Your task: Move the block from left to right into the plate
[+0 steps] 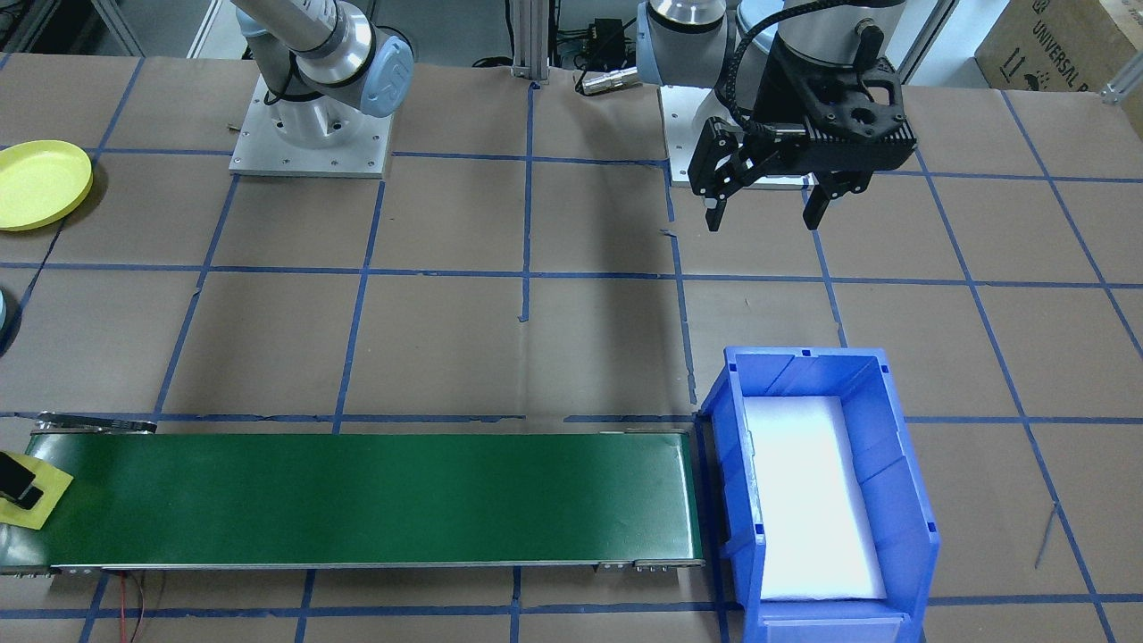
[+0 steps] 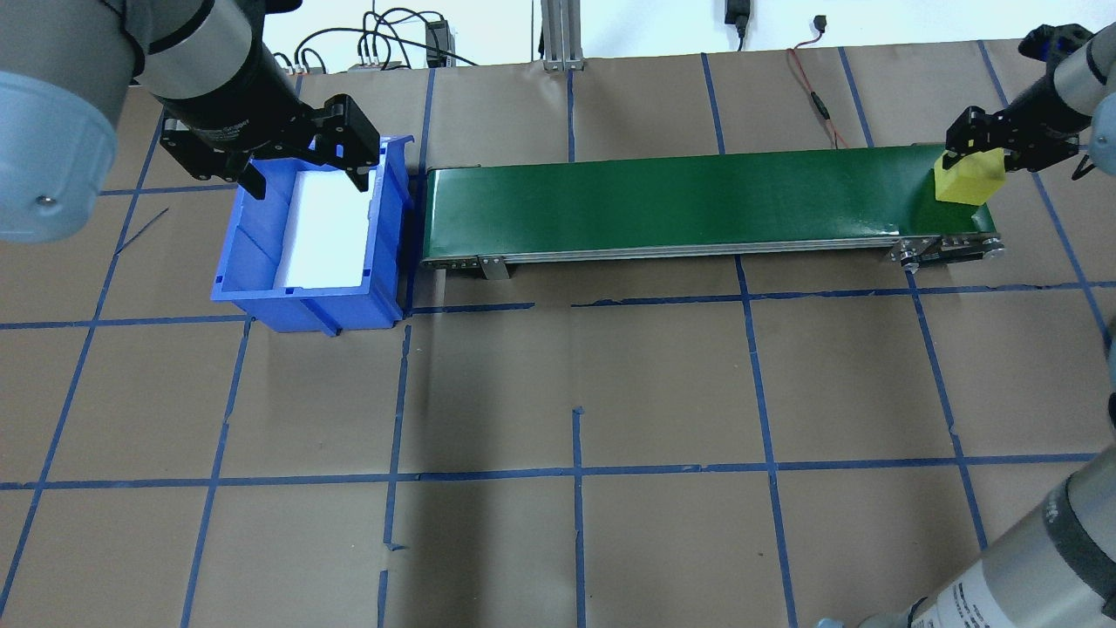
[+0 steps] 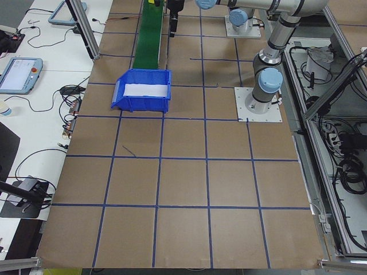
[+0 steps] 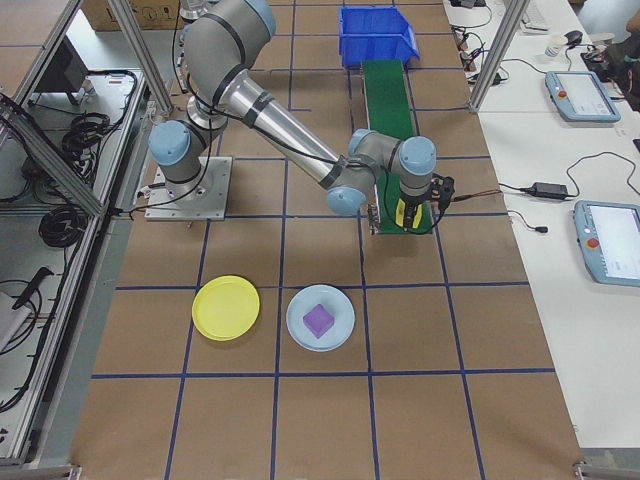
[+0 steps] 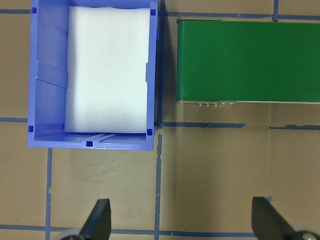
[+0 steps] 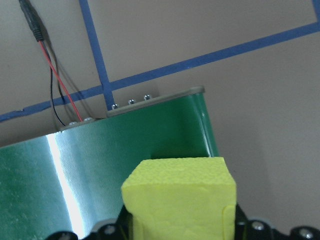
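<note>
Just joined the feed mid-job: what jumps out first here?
The right gripper is shut on a yellow foam block at the green conveyor belt's end. At the other end sits a blue plastic bin, the open left gripper above the table near it.

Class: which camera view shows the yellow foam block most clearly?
The right wrist-mounted view: the yellow foam block is large in the lower middle of the frame above the green conveyor belt, held in the right gripper. Overhead shows it small at the belt's end, the front-facing view cuts it at the edge, exterior right shows a sliver, and the rest miss it.
</note>
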`<state>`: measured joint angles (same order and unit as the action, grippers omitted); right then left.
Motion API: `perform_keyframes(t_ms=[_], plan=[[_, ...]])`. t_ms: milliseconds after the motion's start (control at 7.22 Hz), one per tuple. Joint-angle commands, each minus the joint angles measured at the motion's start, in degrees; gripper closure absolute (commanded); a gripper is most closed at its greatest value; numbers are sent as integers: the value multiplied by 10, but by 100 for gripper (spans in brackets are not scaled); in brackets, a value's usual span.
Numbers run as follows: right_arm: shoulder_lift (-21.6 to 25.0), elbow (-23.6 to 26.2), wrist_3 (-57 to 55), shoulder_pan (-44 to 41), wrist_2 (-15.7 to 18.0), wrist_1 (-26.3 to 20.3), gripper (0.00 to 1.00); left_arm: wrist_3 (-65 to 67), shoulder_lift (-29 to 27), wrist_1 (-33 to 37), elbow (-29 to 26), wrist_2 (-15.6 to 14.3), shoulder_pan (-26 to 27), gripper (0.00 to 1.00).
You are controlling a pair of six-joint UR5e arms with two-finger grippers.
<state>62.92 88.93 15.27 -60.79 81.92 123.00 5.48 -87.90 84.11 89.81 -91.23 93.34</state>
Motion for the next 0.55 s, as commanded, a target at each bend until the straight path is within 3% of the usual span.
perform_keyframes(t_ms=[0,277,415], plan=[[53,41,54,8,75,-4,74,0,0,0,0,0,0,0],[106,84,136,101,85,-68,74,0,0,0,2,0,0,0],[142,132,196,172,92,-72,74,0,0,0,0,0,0,0]])
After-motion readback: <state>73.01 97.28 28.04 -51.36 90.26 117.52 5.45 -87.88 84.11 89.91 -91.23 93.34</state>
